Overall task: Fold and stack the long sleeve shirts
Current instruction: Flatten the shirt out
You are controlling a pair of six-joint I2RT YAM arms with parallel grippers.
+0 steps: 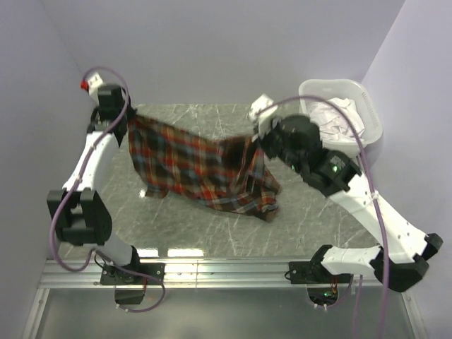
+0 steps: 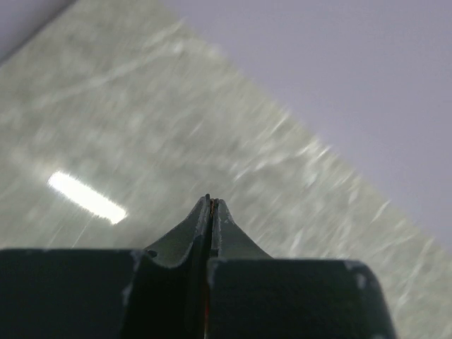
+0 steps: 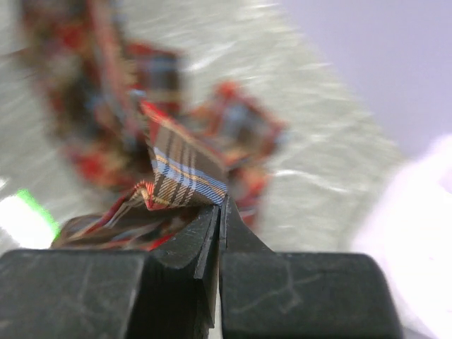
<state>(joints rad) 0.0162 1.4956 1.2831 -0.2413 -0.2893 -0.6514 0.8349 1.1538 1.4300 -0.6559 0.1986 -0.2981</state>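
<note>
One long sleeve shirt (image 1: 191,166), plaid in red, orange, teal and dark brown, hangs stretched between my two grippers, and its lower part sags onto the marble table (image 1: 212,226). My left gripper (image 1: 127,120) is shut on the shirt's left end at the back left. In the left wrist view the left gripper (image 2: 212,201) shows only a thin orange-red sliver of cloth between its closed tips. My right gripper (image 1: 260,138) is shut on the shirt's right end. A plaid fold (image 3: 180,169) sticks out beyond the tips of the right gripper (image 3: 221,201).
A white plastic basket (image 1: 374,113) stands at the back right corner with pale crumpled cloth (image 1: 339,120) inside; it shows as a white blur (image 3: 424,233) in the right wrist view. Lilac walls close in the table at the back and on both sides.
</note>
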